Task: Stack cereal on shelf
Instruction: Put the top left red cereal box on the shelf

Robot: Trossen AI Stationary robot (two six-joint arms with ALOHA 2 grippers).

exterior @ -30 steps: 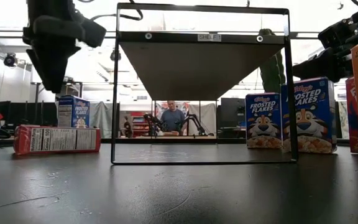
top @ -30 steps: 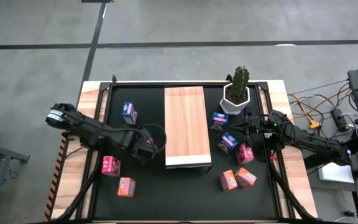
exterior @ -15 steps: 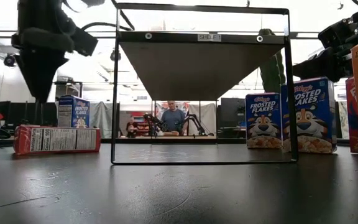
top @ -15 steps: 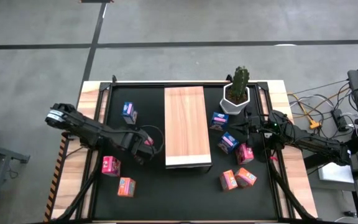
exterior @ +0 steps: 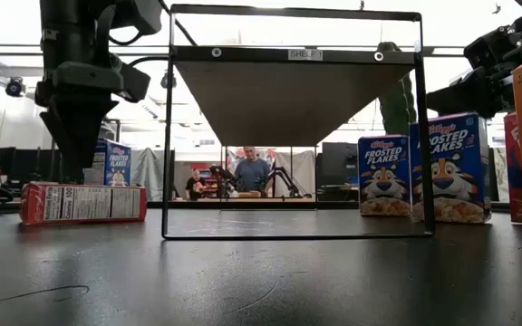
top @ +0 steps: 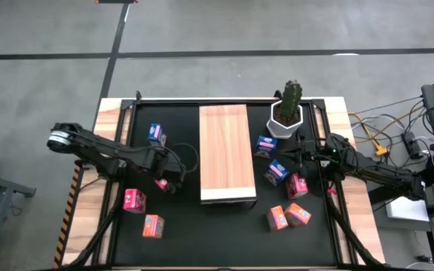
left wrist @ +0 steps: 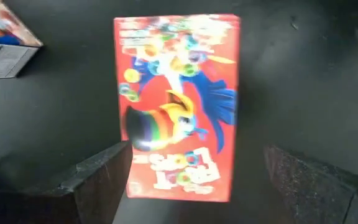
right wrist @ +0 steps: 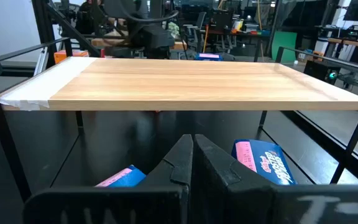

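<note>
High: left gripper (top: 162,181) angled down over a red cereal box (top: 160,183) left of the shelf (top: 224,153). Left wrist: fingers (left wrist: 98,180) spread wide, straddling box, nothing gripped. Right gripper (top: 298,155) closed, empty, near right edge of the surface.

My left gripper (top: 163,183) now sits farther from the long light wood shelf board (top: 225,150), lower, it seems, fingers spread over a flat red printed cardboard cereal box (left wrist: 176,106).
</note>
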